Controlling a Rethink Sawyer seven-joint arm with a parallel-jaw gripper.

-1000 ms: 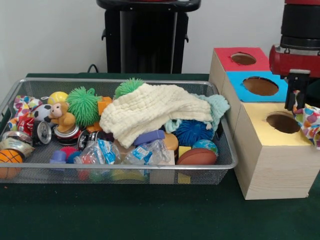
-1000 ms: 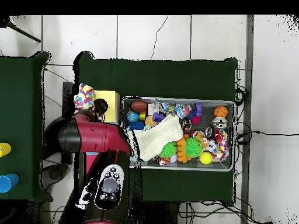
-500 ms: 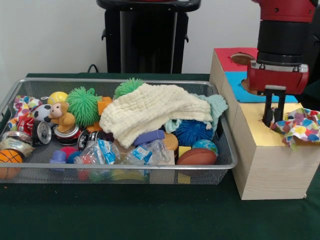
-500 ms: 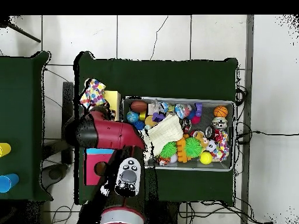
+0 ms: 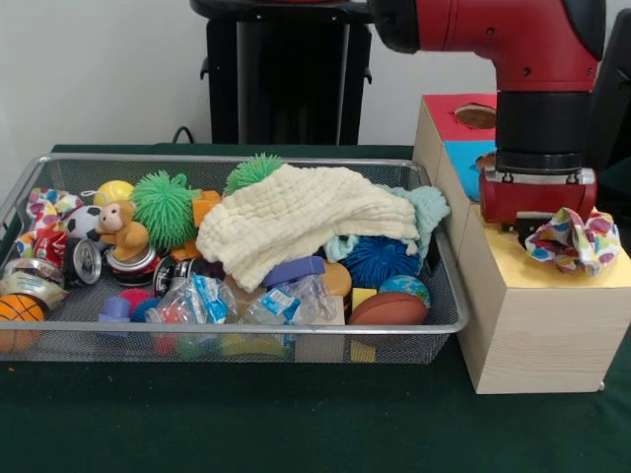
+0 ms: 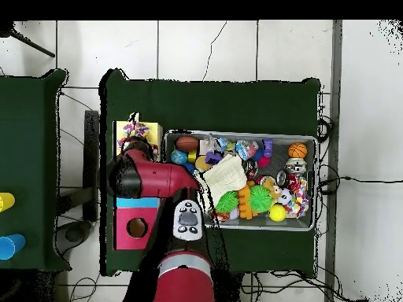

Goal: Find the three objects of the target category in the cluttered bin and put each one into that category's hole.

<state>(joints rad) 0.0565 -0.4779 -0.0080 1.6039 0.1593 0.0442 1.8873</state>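
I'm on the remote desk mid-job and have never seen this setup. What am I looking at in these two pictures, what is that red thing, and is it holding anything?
The red and black machine is a robot arm. One picture looks across the table at it; the other looks straight down from above, with the robot's base at the bottom.

On the green table sits a wire bin crammed with toys, cans and balls, with a cream cloth draped on top. Beside it stands a wooden box whose top is split into a red section, a blue section and a yellow section, each meant to have a hole.

The gripper is low over the yellow section, with a multicoloured cloth bunched right at it. Its tips are hidden, so I cannot confirm the grip.
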